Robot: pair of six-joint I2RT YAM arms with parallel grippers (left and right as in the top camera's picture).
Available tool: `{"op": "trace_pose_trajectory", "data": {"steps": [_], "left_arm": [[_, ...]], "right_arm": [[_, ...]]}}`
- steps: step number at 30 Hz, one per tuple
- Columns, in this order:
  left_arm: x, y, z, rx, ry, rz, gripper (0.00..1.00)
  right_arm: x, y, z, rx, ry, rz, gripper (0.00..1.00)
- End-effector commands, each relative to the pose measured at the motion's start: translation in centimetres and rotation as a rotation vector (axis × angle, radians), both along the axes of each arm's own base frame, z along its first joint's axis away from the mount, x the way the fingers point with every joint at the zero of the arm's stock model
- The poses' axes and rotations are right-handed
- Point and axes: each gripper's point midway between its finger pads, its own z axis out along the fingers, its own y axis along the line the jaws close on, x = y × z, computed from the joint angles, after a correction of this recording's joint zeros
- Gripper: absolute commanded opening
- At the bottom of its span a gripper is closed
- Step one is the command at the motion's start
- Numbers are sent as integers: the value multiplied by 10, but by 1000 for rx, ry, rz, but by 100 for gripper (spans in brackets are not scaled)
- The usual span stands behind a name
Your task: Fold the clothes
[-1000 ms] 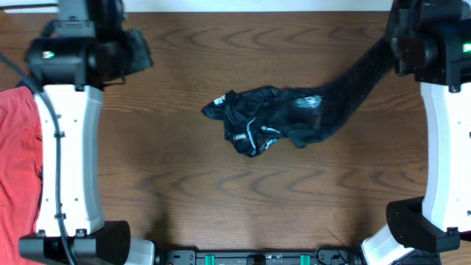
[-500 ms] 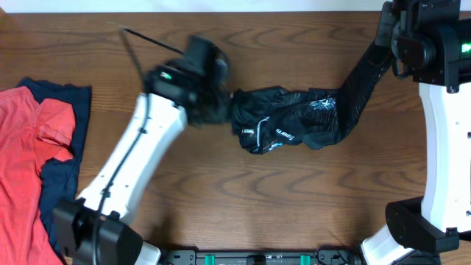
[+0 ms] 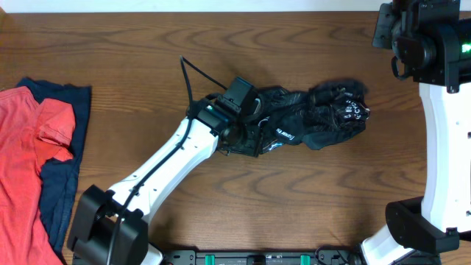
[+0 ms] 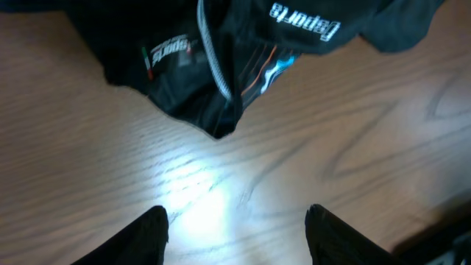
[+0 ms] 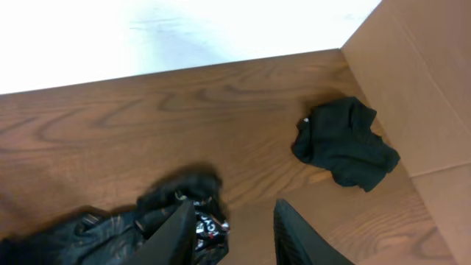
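The black jersey (image 3: 309,118) with orange lines and white logos lies crumpled in a heap at the table's middle. My left gripper (image 3: 249,110) hangs over its left end. In the left wrist view that gripper (image 4: 235,224) is open above bare wood, with the jersey (image 4: 221,66) just beyond the fingertips (image 4: 151,228). My right gripper (image 5: 235,232) is open and holds nothing, and the jersey's loose end (image 5: 180,202) lies below its left finger. A red tee (image 3: 26,154) lies on a navy tee (image 3: 70,140) at the left edge.
A small black cloth lump (image 5: 342,143) lies on the wood near a cardboard box wall (image 5: 412,81) at the far right. The right arm (image 3: 434,110) stands along the right edge. The left arm (image 3: 162,165) crosses the table diagonally from the front left.
The left arm swung right to the jersey and opened. The right gripper opened, and the stretched end of the jersey dropped into a heap on the table.
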Motion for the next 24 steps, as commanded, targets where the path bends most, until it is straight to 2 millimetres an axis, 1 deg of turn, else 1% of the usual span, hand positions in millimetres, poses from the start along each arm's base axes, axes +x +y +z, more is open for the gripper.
{"op": "trace_pose_trajectory", "data": {"steps": [1, 2, 4, 5, 7, 9, 12, 16, 17, 19, 20, 24], "left_arm": [[-4, -4, -31, 19, 78, 28, 61], [-6, -11, -44, 1, 118, 17, 61], [-10, -20, -60, -26, 179, 7, 60], [-13, -25, -68, -43, 216, 1, 54], [-23, -34, -83, -78, 306, -11, 49], [-29, -35, -95, -73, 354, -9, 43], [-30, -35, -99, -67, 361, -9, 42], [-24, -37, -98, -78, 344, 9, 43], [-22, -37, -98, -83, 336, 10, 43], [-16, -38, -98, -88, 312, 13, 49], [-13, -37, -99, -85, 302, 21, 50], [2, -29, -102, -51, 248, 60, 51]], "right_arm": [[-4, 3, 6, 8, -12, 15, 66], [-4, 3, 6, 8, -10, 15, 66], [-4, 3, 5, 8, -8, 15, 64], [-5, 2, 5, 7, -7, 15, 62], [-5, 2, 4, 6, -3, 15, 62], [-6, 2, 4, 5, 1, 15, 62], [-6, 2, 3, 5, 4, 15, 62], [-7, 2, 3, 4, 7, 15, 64], [-8, 2, 2, 4, 11, 15, 65], [-9, 2, 1, 3, 19, 15, 65], [-10, 2, 0, 3, 23, 17, 65], [-10, 6, -2, 22, 33, 36, 65]]}}
